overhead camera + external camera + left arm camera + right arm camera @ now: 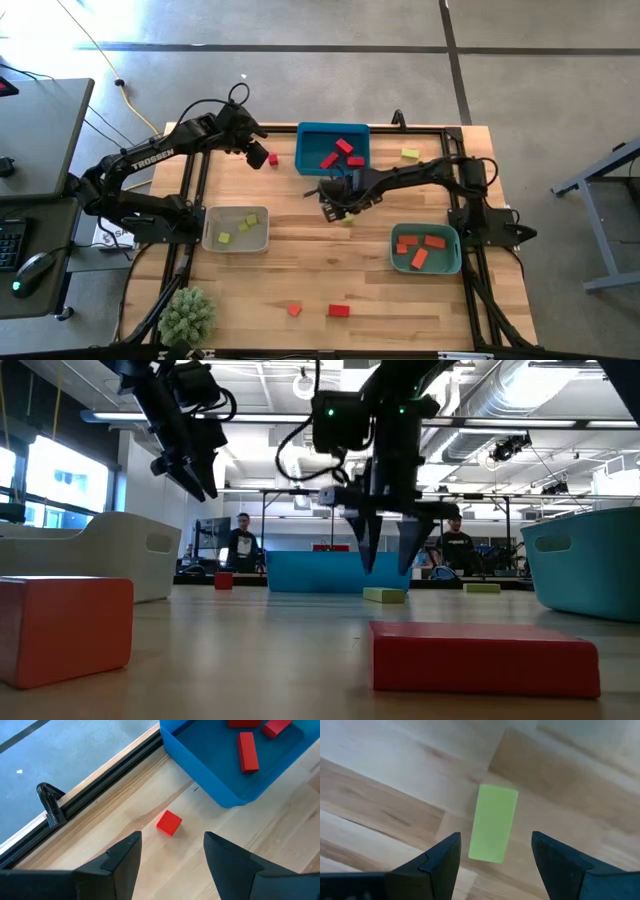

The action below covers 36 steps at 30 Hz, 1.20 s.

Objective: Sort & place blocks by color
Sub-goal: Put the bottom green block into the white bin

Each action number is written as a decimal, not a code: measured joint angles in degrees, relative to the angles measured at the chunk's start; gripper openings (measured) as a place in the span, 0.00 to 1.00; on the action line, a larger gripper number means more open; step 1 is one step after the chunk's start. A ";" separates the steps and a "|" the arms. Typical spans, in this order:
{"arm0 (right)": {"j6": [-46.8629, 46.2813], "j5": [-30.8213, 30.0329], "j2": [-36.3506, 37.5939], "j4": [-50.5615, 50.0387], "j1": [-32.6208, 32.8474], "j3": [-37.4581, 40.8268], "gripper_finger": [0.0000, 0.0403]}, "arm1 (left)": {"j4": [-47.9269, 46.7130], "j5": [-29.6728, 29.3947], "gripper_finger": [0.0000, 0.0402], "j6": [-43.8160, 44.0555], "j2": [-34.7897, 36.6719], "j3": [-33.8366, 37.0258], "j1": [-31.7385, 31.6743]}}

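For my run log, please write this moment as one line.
left gripper: open, above red cube | right gripper: open, over yellow-green block | both blocks on table

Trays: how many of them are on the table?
3: the blue tray at the far edge in the middle, the beige tray on the left side, and the teal tray on the right side. None seems hidden.

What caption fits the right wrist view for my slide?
Right gripper, jaws open, poised over a yellow-green block lying on the wooden table.
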<state>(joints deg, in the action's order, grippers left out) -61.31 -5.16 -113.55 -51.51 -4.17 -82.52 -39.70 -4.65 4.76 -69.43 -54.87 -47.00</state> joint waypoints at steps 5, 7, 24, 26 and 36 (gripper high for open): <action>-0.26 2.32 -2.91 0.53 0.60 0.00 0.57 | 0.00 -0.01 0.51 0.00 0.00 0.00 0.00; -0.28 2.31 -3.85 0.70 0.93 0.00 0.57 | 0.00 -0.01 0.51 0.00 0.00 0.00 0.00; 0.55 4.27 -5.77 1.28 1.28 -0.41 0.24 | 0.00 7.68 0.51 3.01 0.00 0.02 0.04; 1.84 4.43 -6.02 0.27 1.29 -1.39 0.24 | 0.00 10.38 0.51 3.80 0.00 0.02 0.04; 3.79 4.47 -6.35 -1.60 4.93 -12.55 0.24 | -1.39 22.67 0.51 5.59 0.00 0.02 0.17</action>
<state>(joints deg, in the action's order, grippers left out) -57.53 -0.69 -119.90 -53.11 0.77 -95.07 -41.09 18.02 10.35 -69.43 -54.85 -46.83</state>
